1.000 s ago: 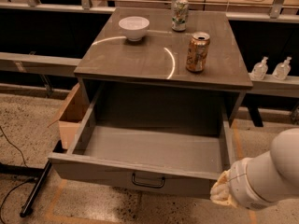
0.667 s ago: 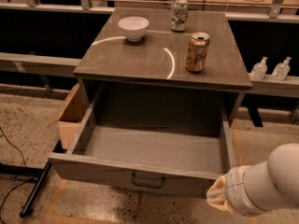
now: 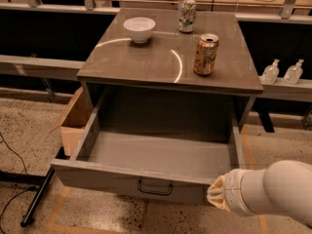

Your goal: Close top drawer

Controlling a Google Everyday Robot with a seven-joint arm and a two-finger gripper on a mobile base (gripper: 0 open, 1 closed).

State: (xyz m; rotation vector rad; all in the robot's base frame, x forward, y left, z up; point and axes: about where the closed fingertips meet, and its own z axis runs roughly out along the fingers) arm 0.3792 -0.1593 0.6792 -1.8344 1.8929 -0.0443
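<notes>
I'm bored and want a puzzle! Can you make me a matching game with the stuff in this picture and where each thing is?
Things:
1. white bowl
2. orange can
3. top drawer
4. gripper

Places or states:
A. pulled wide open
B. back left of the cabinet top
C. low on the right, at the drawer's front right corner
D. standing upright on the right side of the cabinet top

Pairs: 1-B, 2-D, 3-A, 4-C.
</notes>
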